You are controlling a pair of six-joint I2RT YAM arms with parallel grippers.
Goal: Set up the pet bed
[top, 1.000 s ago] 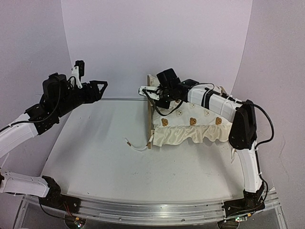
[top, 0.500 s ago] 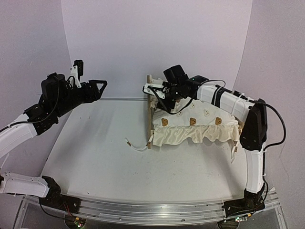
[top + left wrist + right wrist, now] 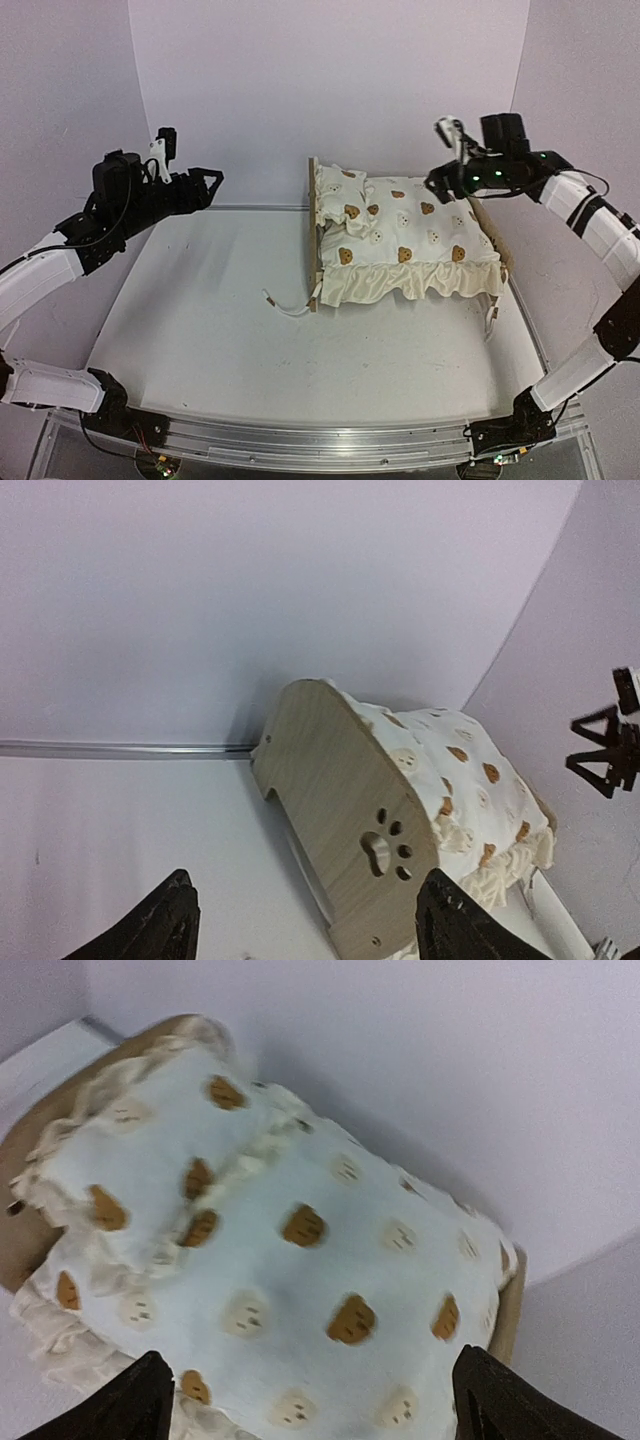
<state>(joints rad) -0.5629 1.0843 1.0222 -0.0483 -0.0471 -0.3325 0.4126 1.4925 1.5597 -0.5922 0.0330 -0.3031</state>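
Both arms hover raised and apart, left claw [image 3: 210, 186] and right claw [image 3: 441, 181] spread wide.

Text: we are finding none to read in any view.
Bed [image 3: 320, 780]: we are seeing only a paw-print cutout [image 3: 386, 848] in its wood, a sign without letters.
Cushion [image 3: 300, 1290]: we are seeing printed bear faces, brown and pale, with no words among them.
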